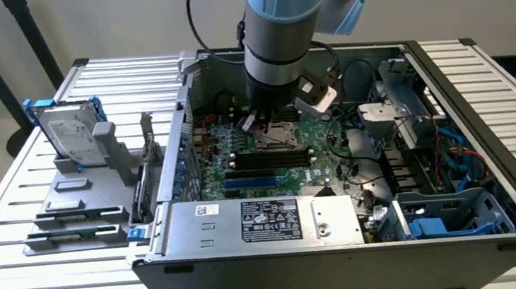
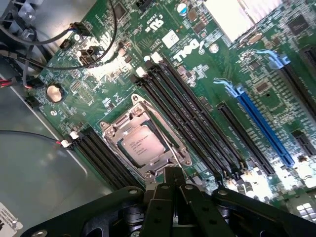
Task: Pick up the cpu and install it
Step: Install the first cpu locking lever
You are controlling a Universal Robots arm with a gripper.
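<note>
The cpu [image 2: 143,143], a small square chip with a dull silver top, lies flat inside the metal socket frame [image 2: 111,126] on the green motherboard [image 2: 197,64]. My gripper [image 2: 173,174] hangs just above the edge of the socket, its black fingers pressed together with nothing between them. In the exterior view the arm reaches down into the open computer case [image 1: 344,253], and the gripper [image 1: 254,122] sits right over the socket [image 1: 283,135] in the middle of the board.
Black memory slots [image 2: 197,113] and a blue slot [image 2: 261,128] run beside the socket. A grey power supply [image 1: 265,218] fills the case's near side. Cables and a drive cage [image 1: 407,112] crowd the exterior view's right. A silver hard drive [image 1: 73,137] stands outside on a grey holder.
</note>
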